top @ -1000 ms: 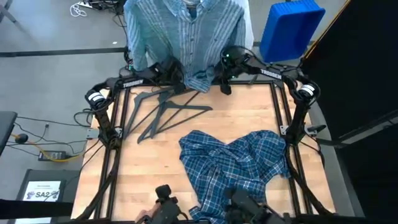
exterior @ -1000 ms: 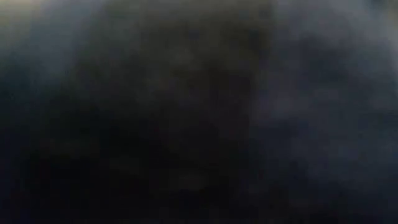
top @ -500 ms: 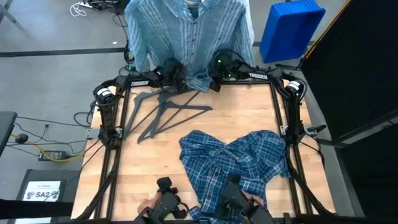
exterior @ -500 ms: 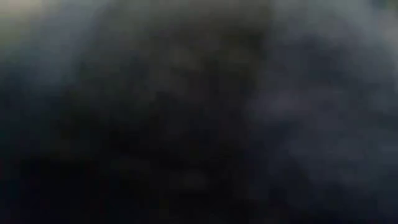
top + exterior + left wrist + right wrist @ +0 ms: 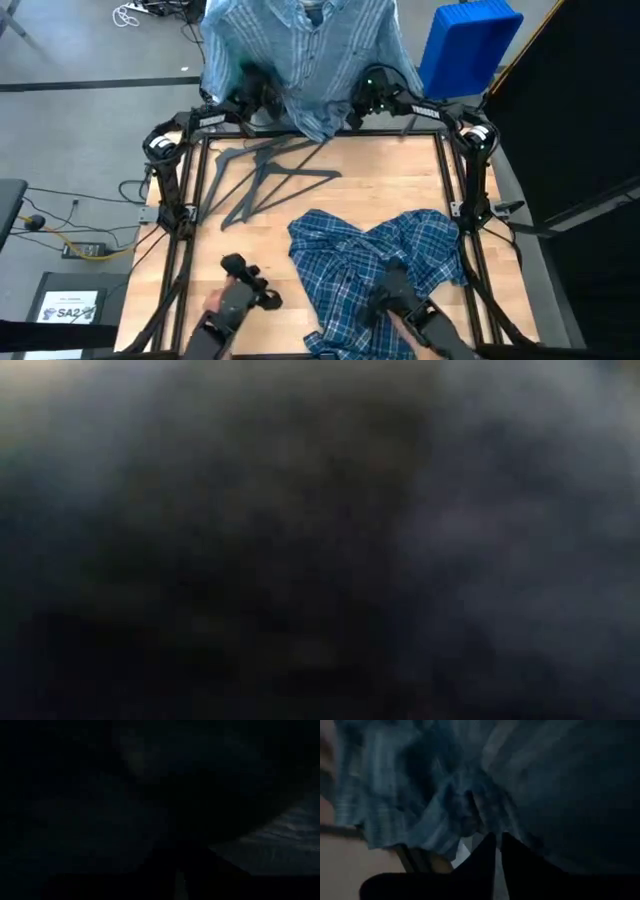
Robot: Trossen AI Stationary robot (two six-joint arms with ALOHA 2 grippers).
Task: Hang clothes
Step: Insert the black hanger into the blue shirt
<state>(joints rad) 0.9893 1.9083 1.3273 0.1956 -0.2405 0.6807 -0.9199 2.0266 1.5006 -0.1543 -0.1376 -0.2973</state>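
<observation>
Nearest, on the right half of the tabletop (image 5: 400, 180), the plaid shirt (image 5: 390, 250) lies crumpled in a loose heap, dark blue with pale checks. No robot gripper touches it. Farther back and to the left, the dark grey hangers (image 5: 265, 180) lie flat and overlapping on the bare wood, well apart from that heap.

At the far edge the striped shirt (image 5: 300, 50) hangs spread out, front facing, collar farthest and hem falling to the tabletop's far rim. Its long axis runs near to far, its shoulders left to right. It is pale blue-grey, soft, and buttoned down the middle.

Both arms work here. The left gripper (image 5: 248, 88) is against the shirt's left lower part and the right gripper (image 5: 372, 98) against its right lower part, each about equally close to its own side. The cloth lies just beyond and over both. Whether either set of jaws is apart, together or clamped on cloth cannot be told: the left wrist view is dark, and the right wrist view shows only blurred blue folds close ahead.
</observation>
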